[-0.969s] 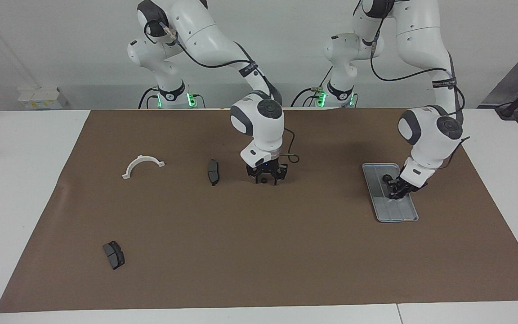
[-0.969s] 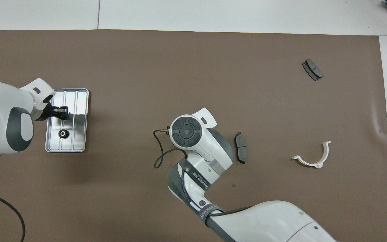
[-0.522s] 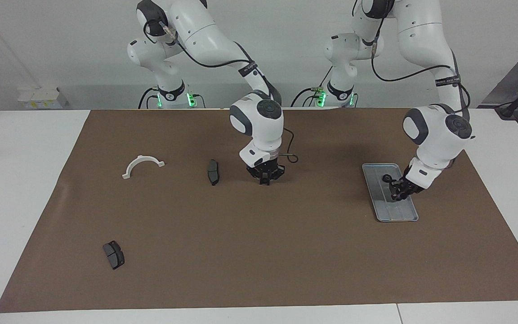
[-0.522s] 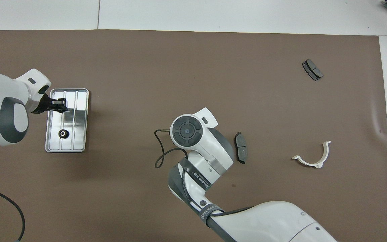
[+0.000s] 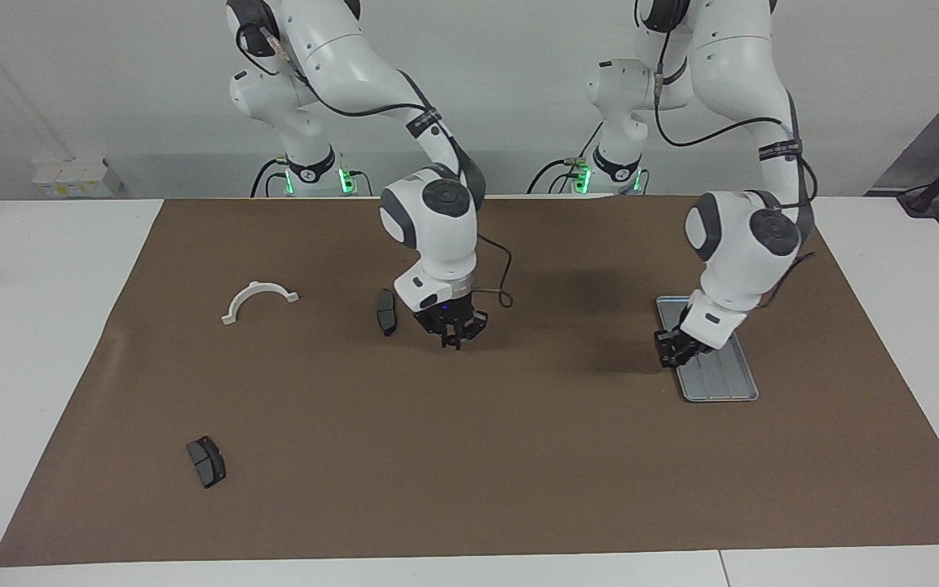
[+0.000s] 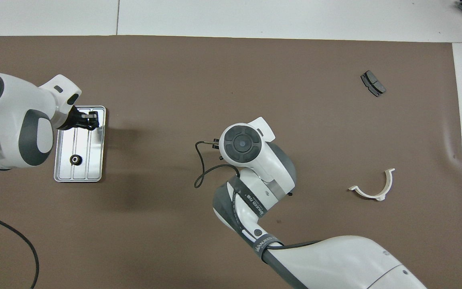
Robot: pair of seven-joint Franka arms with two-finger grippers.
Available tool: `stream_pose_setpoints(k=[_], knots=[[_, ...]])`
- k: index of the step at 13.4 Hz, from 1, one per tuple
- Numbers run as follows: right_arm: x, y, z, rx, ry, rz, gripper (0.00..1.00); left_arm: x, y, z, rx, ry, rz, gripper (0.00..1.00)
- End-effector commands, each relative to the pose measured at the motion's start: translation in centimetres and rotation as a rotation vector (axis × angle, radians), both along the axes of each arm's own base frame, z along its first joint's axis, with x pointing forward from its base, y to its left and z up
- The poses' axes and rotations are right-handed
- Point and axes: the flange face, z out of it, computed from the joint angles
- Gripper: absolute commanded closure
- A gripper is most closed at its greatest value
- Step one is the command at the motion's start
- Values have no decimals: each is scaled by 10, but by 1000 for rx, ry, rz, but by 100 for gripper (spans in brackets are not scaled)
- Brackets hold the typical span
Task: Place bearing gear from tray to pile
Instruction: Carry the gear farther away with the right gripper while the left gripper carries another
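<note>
Over the tray [image 6: 98,160], the left gripper [image 6: 91,119] hangs, its jaw state unclear. Beside a brake pad [image 5: 386,311], the right gripper [image 5: 451,334] hovers with fingertips a little apart.

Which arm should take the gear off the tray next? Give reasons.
Left. Its claw hangs over the tray, whose end nearer the robots holds the gear. The right claw is partly open over mid-table beside a brake pad, well clear of the tray.

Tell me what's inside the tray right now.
One small dark bearing gear lies in the tray, at its end nearer the robots. The left end effector hangs over the farther end, hiding a patch of the tray floor there.
</note>
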Motion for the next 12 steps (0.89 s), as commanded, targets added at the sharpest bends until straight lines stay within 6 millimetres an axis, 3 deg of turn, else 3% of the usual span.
stream_pose_setpoints(k=[1, 4, 6, 8, 9, 12], knots=[[-2, -53, 17, -20, 1, 11, 100, -20, -86, 0, -1, 19, 25, 100], [13, -122, 13, -45, 21, 48, 100, -69, -184, -4, -4, 27, -25, 100], [21, -157, 11, -58, 30, 98, 100, -96, -225, -16, -21, 1, -39, 100], [26, -187, 8, -30, 44, 98, 100, -115, -250, -38, -26, -11, -63, 99], [26, -207, 4, -20, 58, 113, 100, -115, -251, -41, -26, -11, -64, 91], [24, -269, -7, -9, 81, 155, 100, -113, -251, -39, -23, -14, -73, 14]])
